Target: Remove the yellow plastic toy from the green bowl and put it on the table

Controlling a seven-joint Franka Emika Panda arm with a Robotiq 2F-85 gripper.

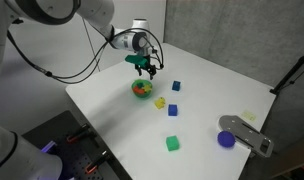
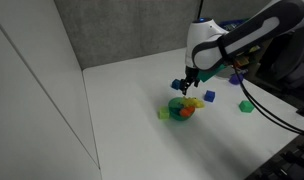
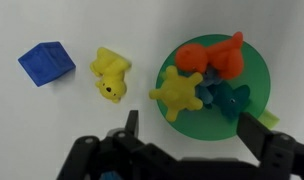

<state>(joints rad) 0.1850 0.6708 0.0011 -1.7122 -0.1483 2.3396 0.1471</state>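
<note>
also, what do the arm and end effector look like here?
The arm has glossy white rounded links with dark bands at the joints. A black cable loops loosely alongside it to the wrist. The end effector is black, with two blocky fingers. No markings are legible.

wrist view. the yellow plastic toy [image 3: 177,93], a small bright-yellow piece with a knobbly, star-like outline of rounded lobes, lay flat inside the green bowl [image 3: 260,75], on the side of the bowl toward the left of the view, its outer lobes reaching the rim. the green bowl, round, shallow and bright green, stood upright on the table [image 3: 52,125], a plain white matte top. in both exterior views the bowl [image 1: 134,88] [image 2: 172,104] sat well in from the edges of the table [image 1: 222,90] [image 2: 122,100]; the toy was too small there to make out.
</note>
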